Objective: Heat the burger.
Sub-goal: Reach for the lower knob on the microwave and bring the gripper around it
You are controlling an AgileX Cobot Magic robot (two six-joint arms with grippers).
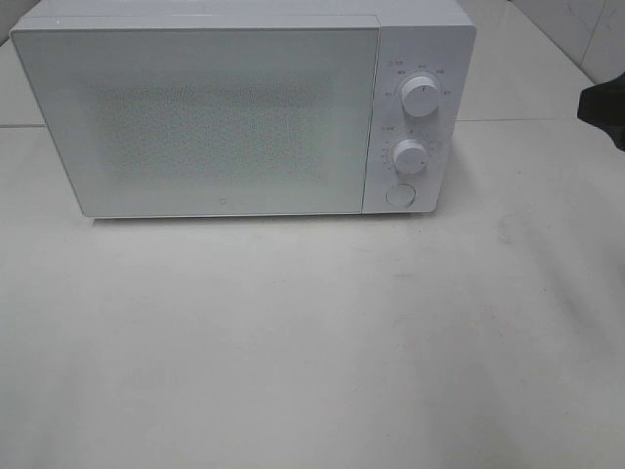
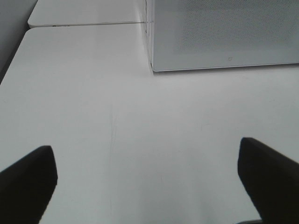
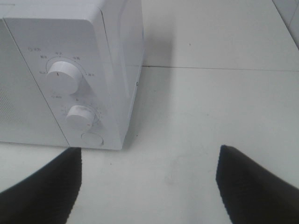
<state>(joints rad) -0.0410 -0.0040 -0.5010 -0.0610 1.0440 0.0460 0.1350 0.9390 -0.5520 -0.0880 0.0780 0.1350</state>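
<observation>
Nearest: left gripper [image 2: 145, 156], fingers spread wide, nothing between them, over bare white tabletop [image 2: 93, 93], short of microwave [image 2: 224, 32] front left corner. right gripper [image 3: 149, 156] also spread, empty, over tabletop off microwave's front right corner, facing control panel. Middle of tabletop bare. Farther: microwave toward far edge, door [image 1: 195, 117] shut, frosted. On panel right of door: upper knob [image 1: 419, 96], lower knob [image 1: 410, 156], round button [image 1: 399, 194] lowest. burger in no view; its place cannot be told.
</observation>
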